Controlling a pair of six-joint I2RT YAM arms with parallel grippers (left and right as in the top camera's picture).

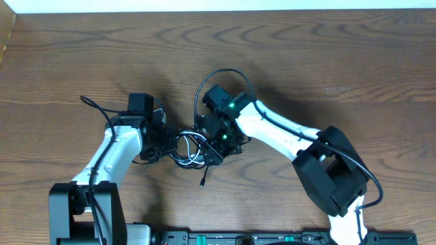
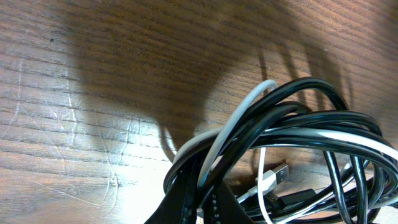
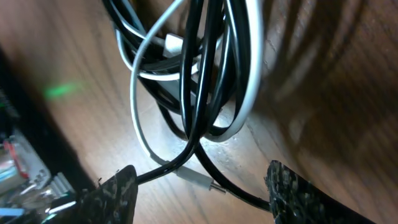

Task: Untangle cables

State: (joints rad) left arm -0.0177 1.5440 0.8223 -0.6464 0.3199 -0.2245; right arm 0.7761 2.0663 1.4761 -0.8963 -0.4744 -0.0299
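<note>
Overhead, the cables [image 1: 191, 150], three thin flexible cords, two black and one white, lie as one tangled coil near the middle of the brown wood-grain table [image 1: 340, 54], between the two arms. None of them lies apart from the others. In both wrist views the white cord threads through and around the black loops, and the strands cross each other several times. A short black tail with a plug [image 1: 203, 182] trails out of the coil toward the robot's base, the only part lying free. A small white plug end with a metal tip [image 3: 199, 180] rests on the wood just under the crossing strands.

The left gripper [image 1: 162, 141] sits at the coil's left edge with its jaws closed. In its own camera, black and white strands run down between the dark fingers, so it appears to be pinching the bundle. The right gripper [image 3: 205, 186] is at the coil's right side with its jaws spread wide. A black strand and the white plug lie between its fingertips, but neither tip grips them.

I judge the task to be at an early stage: all three cords have yet to be pulled out and laid apart.
</note>
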